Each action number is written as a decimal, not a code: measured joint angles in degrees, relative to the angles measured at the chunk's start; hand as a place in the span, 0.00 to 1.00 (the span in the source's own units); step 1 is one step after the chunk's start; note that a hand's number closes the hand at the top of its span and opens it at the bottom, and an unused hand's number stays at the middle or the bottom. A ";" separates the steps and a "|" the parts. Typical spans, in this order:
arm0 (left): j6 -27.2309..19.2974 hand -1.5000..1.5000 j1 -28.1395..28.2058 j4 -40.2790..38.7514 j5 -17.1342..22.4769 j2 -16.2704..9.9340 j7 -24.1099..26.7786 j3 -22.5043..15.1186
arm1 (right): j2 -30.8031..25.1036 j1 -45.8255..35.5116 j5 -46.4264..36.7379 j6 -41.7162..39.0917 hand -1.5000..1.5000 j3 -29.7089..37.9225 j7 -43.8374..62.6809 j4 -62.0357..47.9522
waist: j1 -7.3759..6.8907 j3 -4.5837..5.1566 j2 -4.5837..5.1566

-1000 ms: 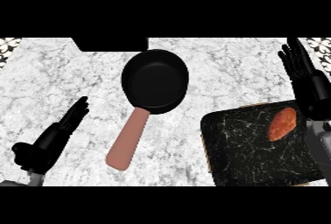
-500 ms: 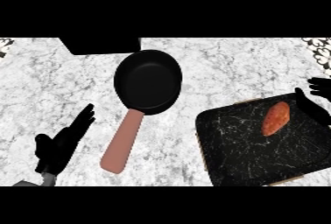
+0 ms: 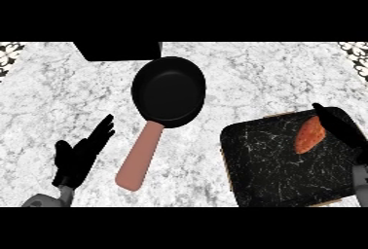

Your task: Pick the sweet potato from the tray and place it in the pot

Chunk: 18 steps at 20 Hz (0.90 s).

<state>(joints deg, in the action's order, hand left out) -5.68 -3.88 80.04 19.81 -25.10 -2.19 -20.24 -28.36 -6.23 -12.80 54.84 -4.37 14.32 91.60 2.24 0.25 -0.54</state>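
Seemingly stiff and light, the potato (image 3: 310,134) lay at the tray's (image 3: 273,165) two o'clock, best pinched mid-body by the right hand (image 3: 338,127), fingers straight, just beside it.

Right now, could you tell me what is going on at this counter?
The robot is going for the sweet potato, which lies on the dark tray at the right. Its right hand is right beside the sweet potato, fingers straight, not curled round it. The pot, a black pan with a pinkish handle, sits in the middle of the counter with nothing in it. The left hand rests open at the lower left.
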 measured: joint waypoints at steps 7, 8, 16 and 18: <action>-0.41 0.50 -1.05 0.00 -0.93 1.54 -1.42 -0.61 | -5.80 -0.15 -4.86 -8.57 0.00 0.13 27.29 8.09 | -0.83 -0.02 0.03; -0.44 0.50 -1.06 0.12 -1.03 1.75 -1.54 -0.62 | -6.10 -0.68 -5.39 -9.71 0.00 0.40 30.78 9.34 | -1.02 -0.04 0.05; 0.73 0.50 -2.49 -1.55 -1.82 2.98 -1.80 0.23 | -5.38 -3.17 -0.43 -17.81 0.00 1.76 44.42 10.90 | -1.94 -0.28 0.34; 0.67 0.50 -3.02 -1.33 -2.12 3.24 -2.63 0.24 | -5.01 -2.84 1.94 -19.75 0.00 0.79 45.03 10.10 | -2.10 -0.34 0.39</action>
<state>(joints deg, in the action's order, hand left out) -5.00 -6.90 78.70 17.69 -21.87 -4.82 -20.00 -33.37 -9.07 -10.86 35.09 -3.59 59.35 101.70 0.14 -0.08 -0.15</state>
